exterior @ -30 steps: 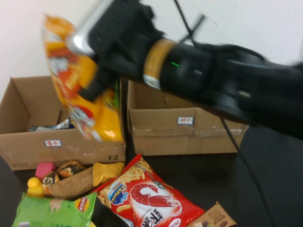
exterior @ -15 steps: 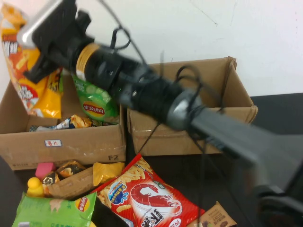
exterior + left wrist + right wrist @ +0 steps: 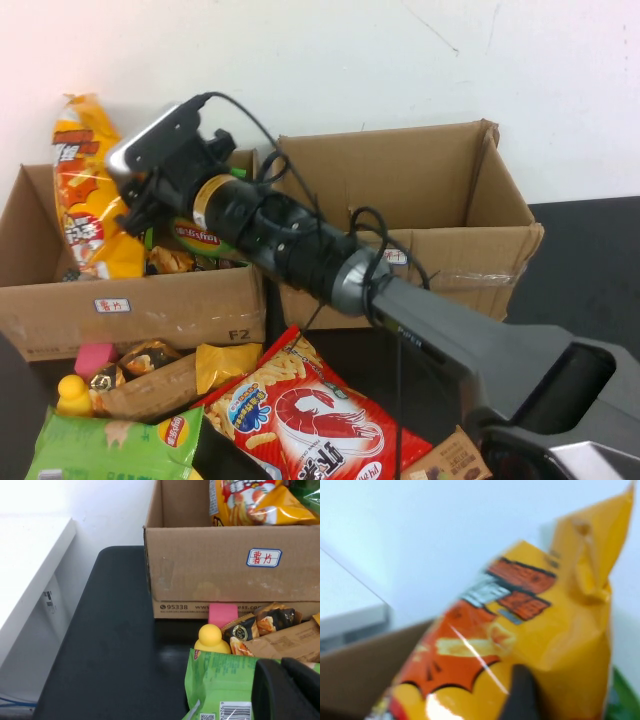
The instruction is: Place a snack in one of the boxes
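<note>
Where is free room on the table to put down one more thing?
Bare dark table left of the low labelled box. Crowded in front of it: green bag, red shrimp-snack bag. Right gripper hangs over that box; left gripper above the green bag.

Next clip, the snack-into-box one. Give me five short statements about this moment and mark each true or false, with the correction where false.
1. The orange chip bag stands in the low left box. True.
2. The right gripper is over the taller taped box. False: it is over the low left box, beside the orange bag.
3. The low box carries a white label with red writing. True.
4. The left gripper holds the red shrimp-cracker bag. False: that bag lies on the table in front of the boxes, and the left gripper is held well above the table near a green bag.
5. A yellow toy sits inside the low box. False: it is on the table in front of it.
</note>
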Robot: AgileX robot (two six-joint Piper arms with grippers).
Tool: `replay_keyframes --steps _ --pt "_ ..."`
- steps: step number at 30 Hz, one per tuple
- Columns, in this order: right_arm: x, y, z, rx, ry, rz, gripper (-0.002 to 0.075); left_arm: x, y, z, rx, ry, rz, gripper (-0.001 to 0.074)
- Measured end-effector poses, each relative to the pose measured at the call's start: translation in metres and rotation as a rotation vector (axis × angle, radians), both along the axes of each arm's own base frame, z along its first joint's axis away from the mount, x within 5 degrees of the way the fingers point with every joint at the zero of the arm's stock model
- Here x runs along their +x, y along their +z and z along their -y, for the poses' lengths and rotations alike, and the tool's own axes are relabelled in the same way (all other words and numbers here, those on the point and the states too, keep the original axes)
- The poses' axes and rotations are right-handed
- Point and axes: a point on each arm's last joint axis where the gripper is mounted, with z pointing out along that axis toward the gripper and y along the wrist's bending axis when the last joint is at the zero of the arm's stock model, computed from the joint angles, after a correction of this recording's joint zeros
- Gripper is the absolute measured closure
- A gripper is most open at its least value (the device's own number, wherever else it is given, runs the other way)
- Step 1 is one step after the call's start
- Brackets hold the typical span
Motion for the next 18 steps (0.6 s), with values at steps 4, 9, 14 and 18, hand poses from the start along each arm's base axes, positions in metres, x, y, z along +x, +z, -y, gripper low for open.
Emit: replay_keyframes --steps 4,9,14,18 --pt "0.004 0.010 0.008 -0.026 -0.045 -0.033 0.0148 0.000 0.000 0.000 0.000 0.000 0.000 0.0737" --pt "-0.003 0.058 0.015 -0.025 -0.075 0.012 0.0172 0.000 0.000 0.000 0.000 0.000 0.000 0.0737" --pt "-0.024 0.096 0.015 -0.014 -0.114 -0.054 0.0421 0.000 0.000 0.000 0.000 0.000 0.000 0.0737" --pt "-0.044 0.086 0.002 -0.067 -0.120 -0.194 0.0648 0.000 0.000 0.000 0.000 0.000 0.000 0.0737"
